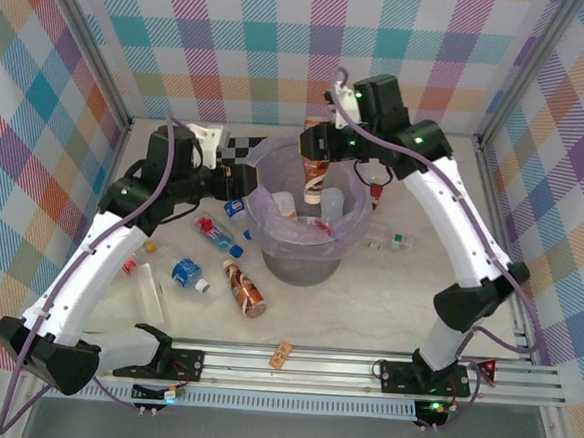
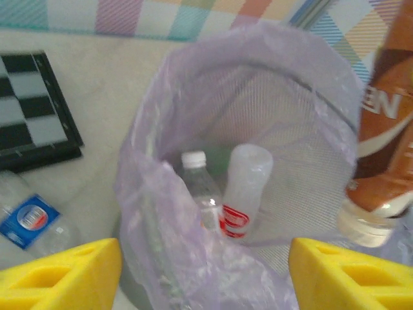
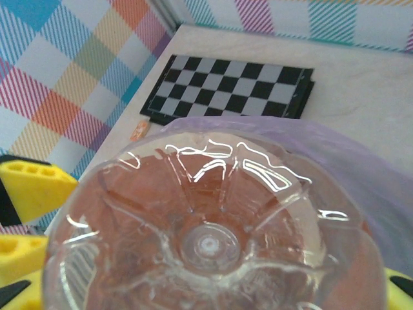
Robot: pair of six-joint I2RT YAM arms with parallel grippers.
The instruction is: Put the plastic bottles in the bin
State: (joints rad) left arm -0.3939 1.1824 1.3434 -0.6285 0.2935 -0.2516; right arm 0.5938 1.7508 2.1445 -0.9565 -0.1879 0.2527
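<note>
**Bottle over the bin, left jaws empty beside it**

The table is a pale, faintly marbled top. Walls of bright checked cloth on metal posts close it in at the back and on both sides. The bin stands near the middle, with its lilac bag folded over the rim. A chequered board lies flat behind it to the left, close to the back wall.

The right gripper is clamped on the base of a brown-labelled bottle, which hangs cap down over the bin's mouth. The left gripper stands just beside the bin's left rim, its jaws spread with nothing between them. Inside the bin, a white-capped bottle and a cloudy bottle with red print lie side by side.

The table left of the bin is crowded. A red-labelled bottle, a blue-labelled bottle and a second brown bottle lie there on their sides, apart from one another.

A metal rail runs along the near edge between the arm bases, with a small tan piece on it. The widest bare surface lies in front of the bin and to its right, toward the right wall.
</note>
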